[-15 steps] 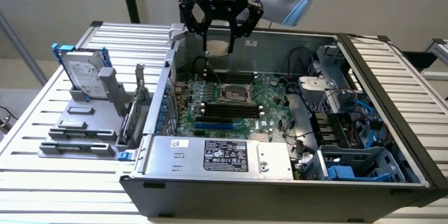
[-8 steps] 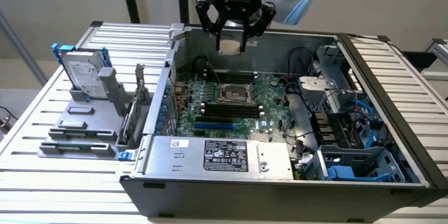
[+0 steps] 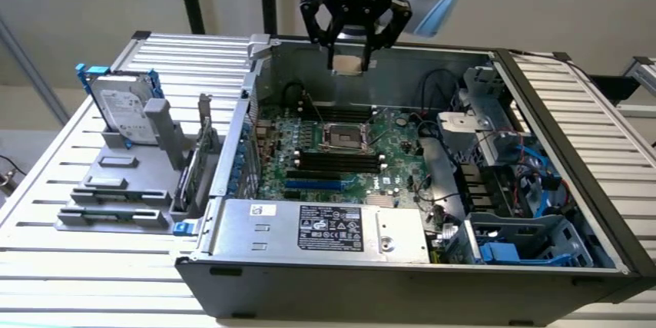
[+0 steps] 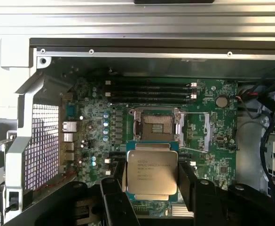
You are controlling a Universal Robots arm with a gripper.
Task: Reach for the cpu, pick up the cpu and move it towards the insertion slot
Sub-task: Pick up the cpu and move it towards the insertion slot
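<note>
My gripper hangs above the motherboard in the open computer case, shut on the cpu, whose pale tan side shows between the black fingers. In the wrist view the cpu is a silver square chip with printed text, clamped between the two fingers, high over the green motherboard. The insertion slot is a square socket with a shiny metal frame and dark centre, in the middle of the board below the gripper. In the wrist view the insertion slot lies just beyond the held chip.
Long black memory slots run beside the socket. A power supply fills the case's near side, cables and drive bays the exterior view's right. An upright hard drive with blue rails stands on a grey rack outside the case, left.
</note>
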